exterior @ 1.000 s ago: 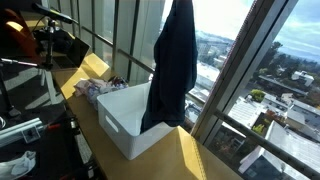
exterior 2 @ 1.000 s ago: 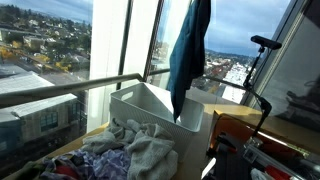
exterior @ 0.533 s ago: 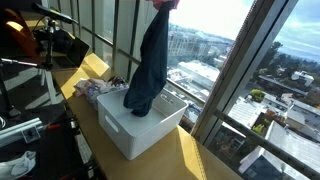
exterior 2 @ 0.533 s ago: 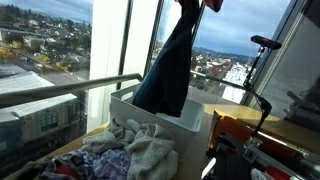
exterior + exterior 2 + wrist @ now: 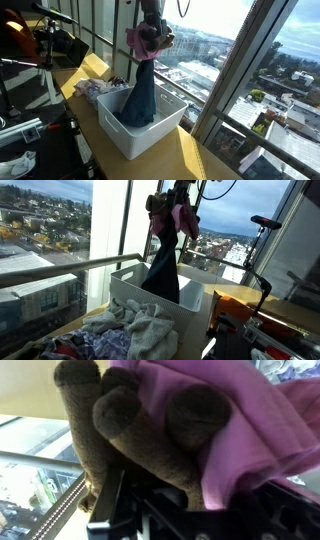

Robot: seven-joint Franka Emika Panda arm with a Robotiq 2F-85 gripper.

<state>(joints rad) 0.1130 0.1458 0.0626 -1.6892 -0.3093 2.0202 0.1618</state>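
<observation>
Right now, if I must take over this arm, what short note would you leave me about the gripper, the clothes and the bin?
Gripper: shut on a bundle of clothes, above the white bin.
Bundle: pink cloth, brown fuzzy piece, dark blue garment.
Done: the garment's lower end hangs inside the bin.
Left: nothing released yet; a pile of clothes lies beside the bin.

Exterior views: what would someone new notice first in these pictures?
A long dark garment hangs from the gripper, its lower end inside the white bin. A pink cloth is bunched at the gripper with it. Beside the bin lies a heap of clothes, all in front of tall windows over a city.
</observation>
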